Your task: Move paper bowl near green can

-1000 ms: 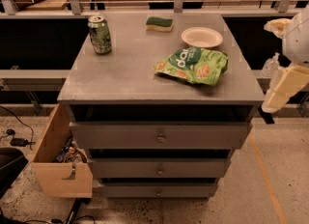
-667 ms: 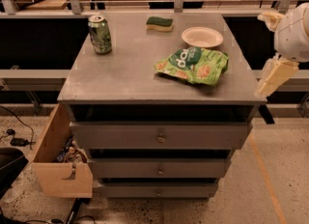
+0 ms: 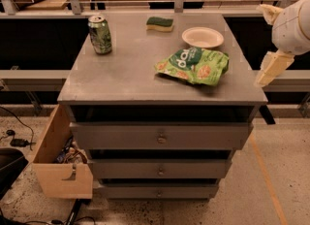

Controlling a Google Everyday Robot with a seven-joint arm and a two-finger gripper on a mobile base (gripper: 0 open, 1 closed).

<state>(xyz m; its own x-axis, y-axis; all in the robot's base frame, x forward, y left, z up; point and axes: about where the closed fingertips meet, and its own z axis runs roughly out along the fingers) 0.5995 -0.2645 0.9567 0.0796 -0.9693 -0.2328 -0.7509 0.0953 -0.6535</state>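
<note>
The paper bowl [image 3: 202, 37] is off-white and shallow, and sits upright at the back right of the grey cabinet top [image 3: 126, 73]. The green can [image 3: 100, 35] stands upright at the back left, well apart from the bowl. My gripper [image 3: 269, 70] hangs off the cabinet's right edge, to the right of the bowl and well above tabletop height. It touches nothing and holds nothing that I can see.
A green snack bag [image 3: 193, 65] lies just in front of the bowl. A green-and-yellow sponge [image 3: 160, 23] lies at the back between can and bowl. Drawers [image 3: 160, 136] are below, and a wooden box [image 3: 60, 163] stands open at the lower left. A cluttered bench runs behind.
My arm and gripper have moved at the right edge of the cabinet. The bowl, can, bag and sponge have not moved.
</note>
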